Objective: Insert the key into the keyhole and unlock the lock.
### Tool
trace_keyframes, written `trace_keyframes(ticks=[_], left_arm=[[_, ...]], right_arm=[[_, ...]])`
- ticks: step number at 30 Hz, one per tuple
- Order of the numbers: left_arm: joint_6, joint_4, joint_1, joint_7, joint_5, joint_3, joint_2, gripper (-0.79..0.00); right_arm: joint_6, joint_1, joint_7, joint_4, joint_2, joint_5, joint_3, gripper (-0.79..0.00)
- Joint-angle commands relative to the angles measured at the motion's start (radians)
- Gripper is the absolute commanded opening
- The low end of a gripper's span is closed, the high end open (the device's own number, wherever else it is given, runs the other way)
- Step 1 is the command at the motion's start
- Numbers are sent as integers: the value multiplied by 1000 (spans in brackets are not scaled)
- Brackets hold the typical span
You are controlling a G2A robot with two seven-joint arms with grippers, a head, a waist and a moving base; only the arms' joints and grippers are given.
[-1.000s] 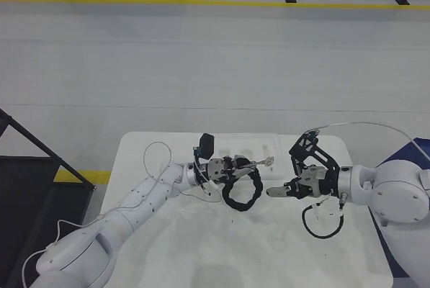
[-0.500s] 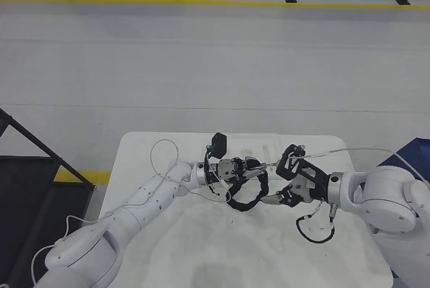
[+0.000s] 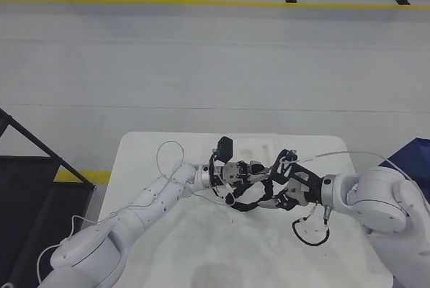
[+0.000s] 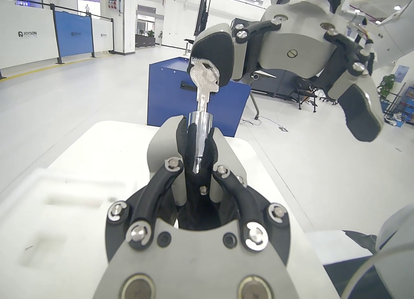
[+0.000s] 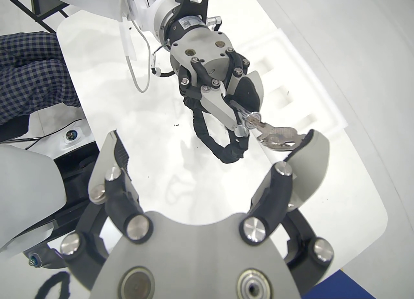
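progress: flat silver metal key [image 4: 203, 79] looks seated in the keyhole [image 5: 253, 116]; you have the gripping and turning left | right fingers [image 4: 214, 51]: spread wide, one black pad touching the key's head | left fingers [image 4: 161, 143]: clenched on the chrome cylinder [image 4: 198, 125] of the black cable lock [image 5: 226, 156], held above the white desk [image 3: 200, 245]

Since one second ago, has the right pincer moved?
Yes. The right pincer moved inward over the table, toward its middle and the lock.
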Motion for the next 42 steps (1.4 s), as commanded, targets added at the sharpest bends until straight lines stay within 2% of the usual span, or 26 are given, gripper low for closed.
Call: trace_keyframes(ticks=[1, 9, 19, 24, 30, 33, 34, 35, 37, 40, 42], left_arm=[[0, 4, -4, 2, 13, 6, 1, -785], [0, -6, -28, 19, 27, 56, 28, -785], [0, -80, -101, -28, -18, 150, 90, -785], [0, -129, -146, -77, -94, 209, 114, -785], [0, -144, -175, -118, -170, 237, 133, -785], [0, -153, -179, -133, -193, 252, 140, -785], [0, -154, -180, -138, -201, 256, 141, -785], [0, -157, -182, -143, -208, 261, 143, -785], [0, -162, -184, -150, -222, 270, 145, -785], [0, -171, -189, -161, -239, 284, 148, -785], [0, -174, -193, -166, -249, 294, 149, -785]], right_arm=[[-37, 4, 7, -2, 5, -7, 18, 0], [-238, 14, 0, 34, 22, -12, 53, 0], [-230, 11, -11, 34, 22, -19, 54, 0], [-318, 10, -73, 3, 27, -183, 48, 0], [-446, 0, -239, -6, 31, -328, 58, 0], [-476, -9, -292, -12, 32, -407, 58, -135], [-481, -12, -308, -12, 32, -432, 57, -305], [-485, -13, -318, -15, 33, -462, 54, -397], [-483, -17, -342, -18, 33, -509, 48, -409], [-480, -23, -358, -17, 33, -562, 35, -517], [-483, -24, -369, -16, 34, -581, 27, -529]])
